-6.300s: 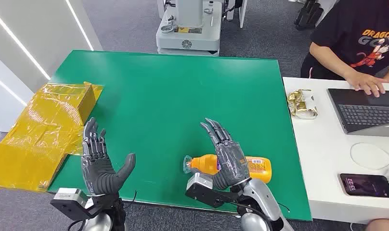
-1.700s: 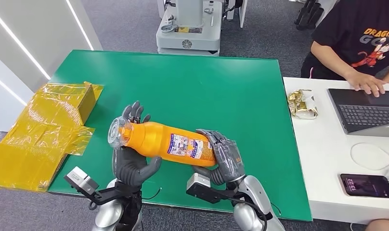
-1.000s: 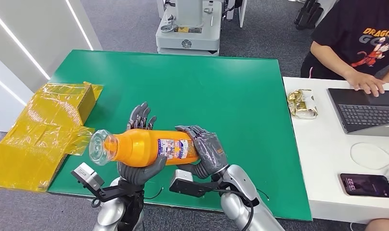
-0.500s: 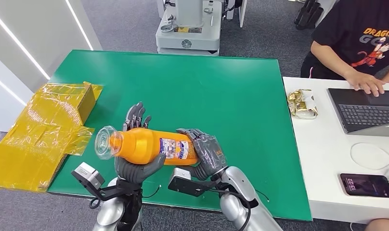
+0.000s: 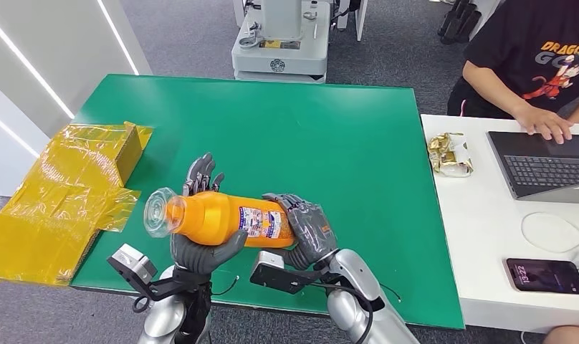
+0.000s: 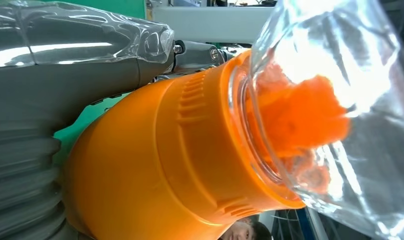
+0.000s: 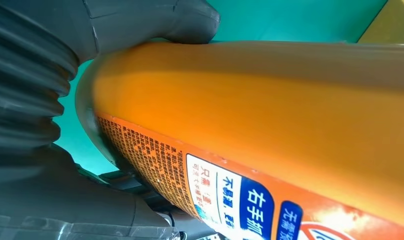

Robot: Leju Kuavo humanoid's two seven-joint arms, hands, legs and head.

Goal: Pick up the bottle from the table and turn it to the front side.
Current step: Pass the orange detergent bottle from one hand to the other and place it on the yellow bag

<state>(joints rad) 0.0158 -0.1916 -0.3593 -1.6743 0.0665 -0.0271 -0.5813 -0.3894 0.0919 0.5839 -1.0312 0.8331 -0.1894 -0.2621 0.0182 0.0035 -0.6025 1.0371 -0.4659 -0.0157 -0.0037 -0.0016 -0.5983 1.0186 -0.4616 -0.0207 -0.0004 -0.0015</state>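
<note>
1. The left hand (image 5: 201,240) cups the underside of the orange plastic bottle (image 5: 222,218) near its neck end: the thumb curls up over the near side and the fingers (image 5: 203,172) stand up behind the bottle, partly spread.
2. In the left wrist view the grey ribbed cover and thumb of the left hand (image 6: 50,100) lie against the bottle's orange shoulder (image 6: 155,165), so this hand holds the bottle.
3. The right hand (image 5: 307,231) wraps the bottle's base end, fingers curled over the top and thumb underneath, gripping it.
4. In the right wrist view the right hand (image 7: 65,45) presses its thumb onto the bottle's orange wall (image 7: 270,110).
5. The bottle is lifted above the near edge of the green bench (image 5: 308,136), lying almost level between the two hands, with its clear plastic cap (image 5: 158,212) pointing to the robot's left.
6. A white and blue label (image 5: 261,222) faces up on the bottle; in the right wrist view it carries small printed text and white Chinese characters on blue (image 7: 250,200), too tilted to read surely.
7. A yellow film-wrapped box (image 5: 93,154) rests at the bench's left edge.
8. At a white side bench (image 5: 480,236) a person in a black T-shirt (image 5: 537,50) printed "DRAGON" rests a hand on a laptop (image 5: 544,165); a phone (image 5: 546,276) lies nearer the robot.
</note>
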